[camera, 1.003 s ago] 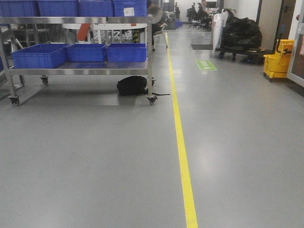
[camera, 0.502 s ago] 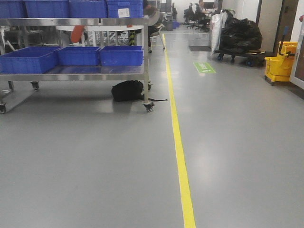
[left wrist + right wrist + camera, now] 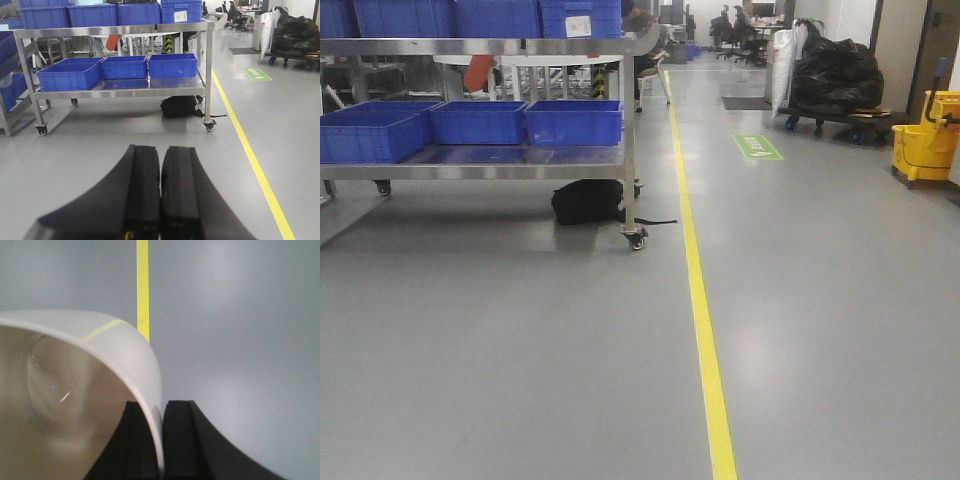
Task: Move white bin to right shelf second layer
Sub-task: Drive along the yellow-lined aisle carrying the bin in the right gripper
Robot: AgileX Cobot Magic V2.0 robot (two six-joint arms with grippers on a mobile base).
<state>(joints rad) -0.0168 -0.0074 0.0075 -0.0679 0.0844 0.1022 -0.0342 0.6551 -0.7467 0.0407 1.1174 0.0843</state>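
1. Left tool (image 3: 161, 155): fingers pressed together with nothing between them, pointing out over the grey floor (image 3: 90, 145).
2. Ahead of it, slightly left: steel cart (image 3: 120, 86) on castors. Three blue crates (image 3: 70, 72) sit side by side on its lower level, with more on top.
3. Black bag (image 3: 180, 106) lies on the floor under the cart's right end, ahead of the left tool.
4. Yellow floor line (image 3: 252, 155) runs right of the left tool, passing just beside the cart's right leg.
5. Right tool (image 3: 156, 407): clamped on the white bin (image 3: 75, 390). The bin's wall is pinched at the rim, left finger inside and right finger outside.
6. The bin body sits left of the right tool, mouth towards the wrist cam. The yellow line shows beyond it.
7. Front view, far right: black bags (image 3: 830, 72) on a trolley, and a yellow mop bucket (image 3: 925, 145).
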